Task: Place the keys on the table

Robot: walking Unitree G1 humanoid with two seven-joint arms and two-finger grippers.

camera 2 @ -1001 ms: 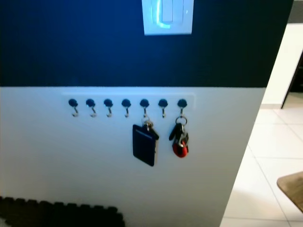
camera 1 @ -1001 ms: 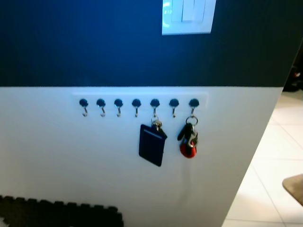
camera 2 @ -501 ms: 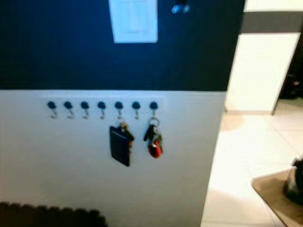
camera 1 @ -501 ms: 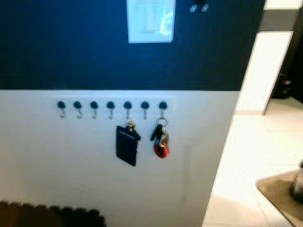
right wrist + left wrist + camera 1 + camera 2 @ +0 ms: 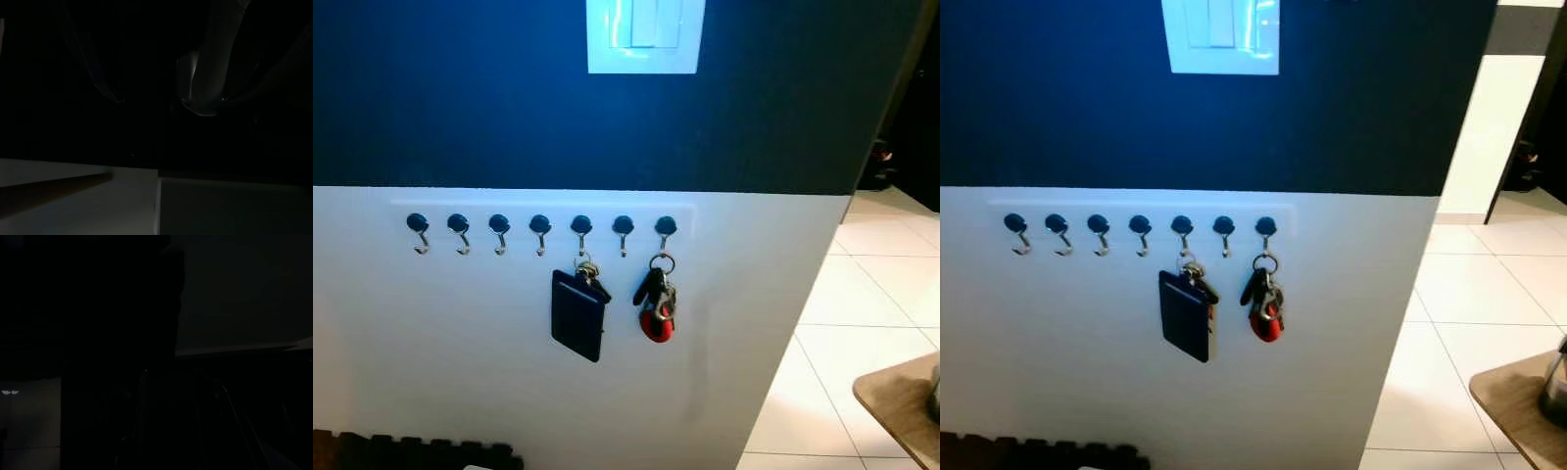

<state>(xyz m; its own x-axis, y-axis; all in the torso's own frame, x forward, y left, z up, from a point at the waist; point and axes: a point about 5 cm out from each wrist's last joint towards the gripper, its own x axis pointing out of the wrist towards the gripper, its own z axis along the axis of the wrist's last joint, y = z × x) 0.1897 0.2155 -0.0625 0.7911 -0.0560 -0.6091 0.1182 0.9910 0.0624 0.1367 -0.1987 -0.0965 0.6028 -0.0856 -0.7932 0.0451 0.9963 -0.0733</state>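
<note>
A two-tone wall, dark blue above and white below, carries a white rail of seven dark hooks. The keys, a bunch with a red fob, hang from the hook at the rail's right end, close to the wall's right corner. A dark flat tag hangs from the hook two places to their left, apart from them. A white light switch sits on the blue band above. A dark, notched mat lies at the foot of the wall. At the lower right, past the tiled floor, a corner of the tabletop shows.

Against half a second ago the whole picture sits further right and is sharper, which is the camera turning; keys and tag hang on the same hooks as before.

Both wrist views are very dark; I cannot tell how the jaws of either arm stand or whether they hold anything.
</note>
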